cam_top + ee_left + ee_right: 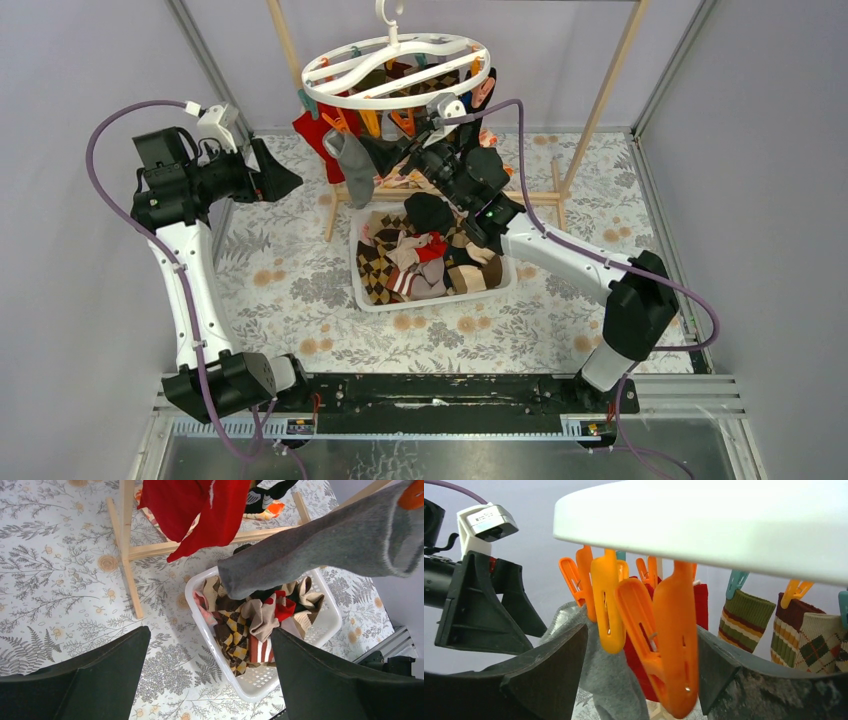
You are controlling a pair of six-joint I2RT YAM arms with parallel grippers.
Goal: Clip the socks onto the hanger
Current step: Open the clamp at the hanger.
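Hanging grey sock beside orange clips

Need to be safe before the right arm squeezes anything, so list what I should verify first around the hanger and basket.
1. Right tool lined up on the large orange plastic clip: ok, the clip sits between its spread fingers.
2. A sock ready for that clip: not ok, no sock shows in either tool.
3. Left tool free to help: ok, wide open and empty.
4. Grey knitted sock secured: ok, it hangs from a second orange clip.
5. Socks left to hang: ok, a loose pile of socks fills the white slotted plastic basket.
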